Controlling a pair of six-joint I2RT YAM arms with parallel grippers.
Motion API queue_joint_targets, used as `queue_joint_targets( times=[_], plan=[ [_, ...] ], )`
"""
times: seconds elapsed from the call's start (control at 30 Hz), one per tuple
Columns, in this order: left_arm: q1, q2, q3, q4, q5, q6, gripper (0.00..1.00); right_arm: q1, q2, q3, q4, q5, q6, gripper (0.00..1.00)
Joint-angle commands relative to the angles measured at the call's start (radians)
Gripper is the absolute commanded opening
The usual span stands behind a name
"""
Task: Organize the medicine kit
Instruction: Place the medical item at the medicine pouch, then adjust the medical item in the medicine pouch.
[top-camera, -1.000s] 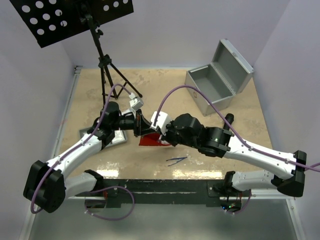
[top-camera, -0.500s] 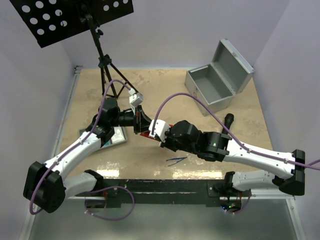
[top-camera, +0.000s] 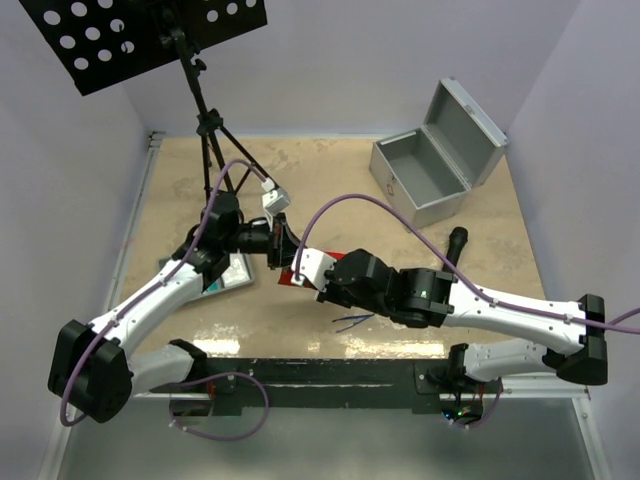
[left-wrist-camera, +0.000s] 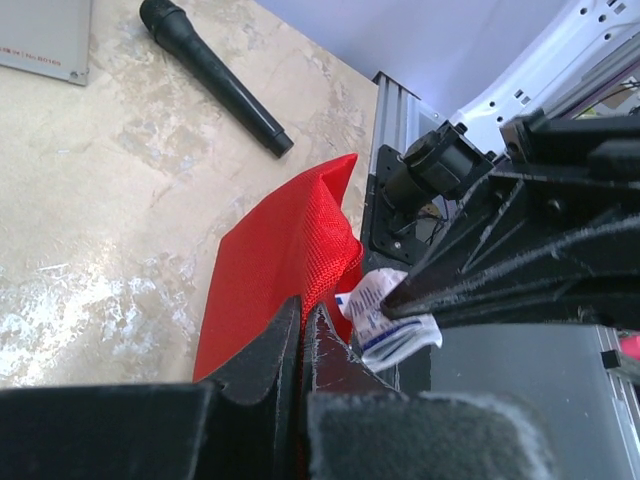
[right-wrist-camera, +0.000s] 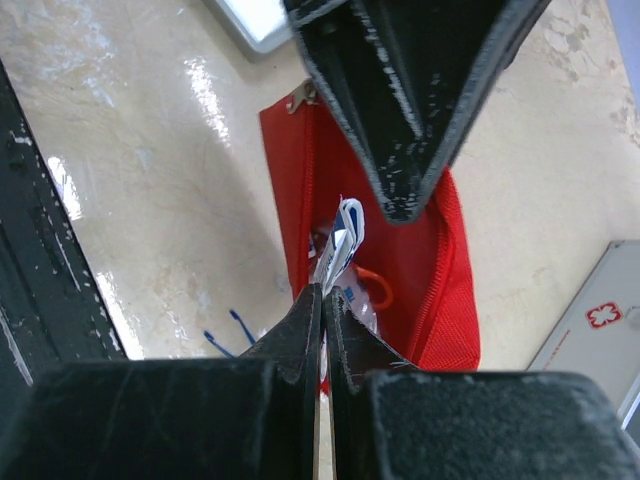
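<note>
I have two grippers at work, and both meet at the one red pouch (left-wrist-camera: 285, 250) near the middle of the table (top-camera: 330, 170). My left gripper (left-wrist-camera: 303, 320) is pinched closed on the pouch's fabric edge, holding that side up so the mouth gapes. My right gripper (right-wrist-camera: 322, 300) is clamped on a small bundle of white-and-blue sachets (right-wrist-camera: 343, 232), right over the pouch's open mouth. I cannot count how many sachets are in the bundle. The fingertips of my two grippers stand just beside each other, almost nose to nose. One orange item (right-wrist-camera: 372, 288) shows inside the pouch, though I cannot tell what it is.

One metal case (top-camera: 425, 170) sits at the far right of the table, its lid swung open and leaning back, well apart from the pouch. One grey tray (top-camera: 232, 272) lies flat just to the left of the pouch, partly under my left arm. One pair of blue tweezers (top-camera: 352, 321) lies on the table near my right arm. One black stick (top-camera: 457, 243) lies between the case and my right arm. One tripod stand (top-camera: 205, 120) rises at the far left
</note>
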Motion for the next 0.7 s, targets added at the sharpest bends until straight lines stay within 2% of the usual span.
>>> queue_joint_targets(
  times=[0.0,0.33,0.67],
  plan=[
    [-0.005,0.029,0.063,-0.021,0.037,0.036,0.00,0.050,0.015,0.034,-0.015,0.085,-0.025,0.00],
    [-0.009,0.063,0.048,-0.048,0.025,0.064,0.00,0.054,0.000,0.130,-0.067,0.099,-0.047,0.00],
    [-0.017,0.048,0.072,-0.060,0.051,0.053,0.00,0.056,0.006,0.076,-0.040,0.092,-0.056,0.00]
  ],
)
